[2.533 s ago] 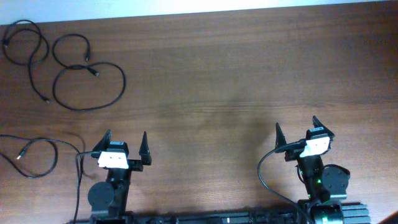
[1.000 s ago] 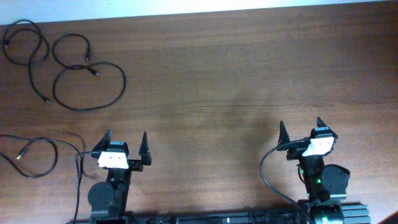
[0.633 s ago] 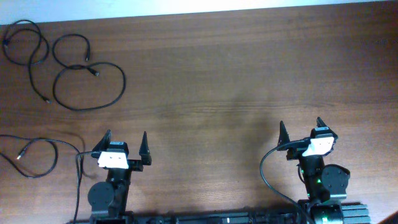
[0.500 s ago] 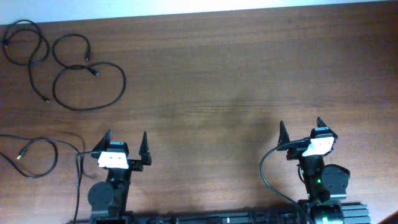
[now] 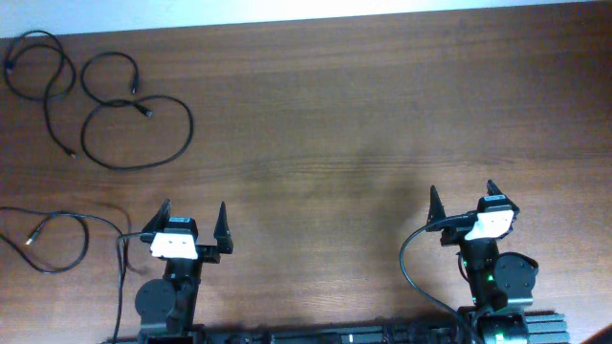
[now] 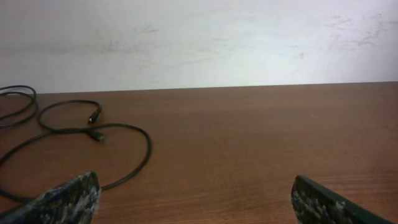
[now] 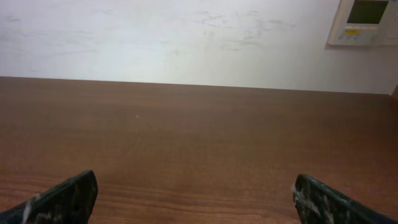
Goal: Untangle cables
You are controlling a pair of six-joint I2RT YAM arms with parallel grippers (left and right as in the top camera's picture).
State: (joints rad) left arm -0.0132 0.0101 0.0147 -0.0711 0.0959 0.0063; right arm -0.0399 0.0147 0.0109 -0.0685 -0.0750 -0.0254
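counter (image 5: 335, 115): brown wood grain, fills the overhead view. its far edge meets a white wall (image 6: 205, 37), seen in both wrist views.

arms: the left arm (image 5: 167, 287) and right arm (image 5: 497, 277) both sit at the near edge of the counter, well apart from each other. a thick black wire (image 5: 406, 263) curves off the right arm.

left end effector (image 5: 193, 210): jaws wide apart, nothing between them. in the left wrist view its two fingers (image 6: 68, 198) show only at the bottom corners, with bare counter between them.

right end effector (image 5: 459, 196): jaws wide apart, holding nothing. the right wrist view shows its fingers (image 7: 62, 199) at the bottom corners, with bare wood ahead.

the cables (image 5: 190, 126): thin black cords lying flat at the left side of the counter, apart from both end effectors.
- a double-looped cable sits at the far left corner area, a smaller loop above a larger one; the left wrist view shows it ahead and to the left.
- a far-left cable (image 5: 73, 69) lies just beside it, bent in loose curves. whether the two touch cannot be told.
- a third cable (image 5: 84, 247) lies at the left edge, near the left arm and well apart from the other two.

wall panel (image 7: 367, 22): pale, with a small screen, top right of the right wrist view.

plugs (image 6: 96, 134): two small connector ends lie close together inside the looped cable.
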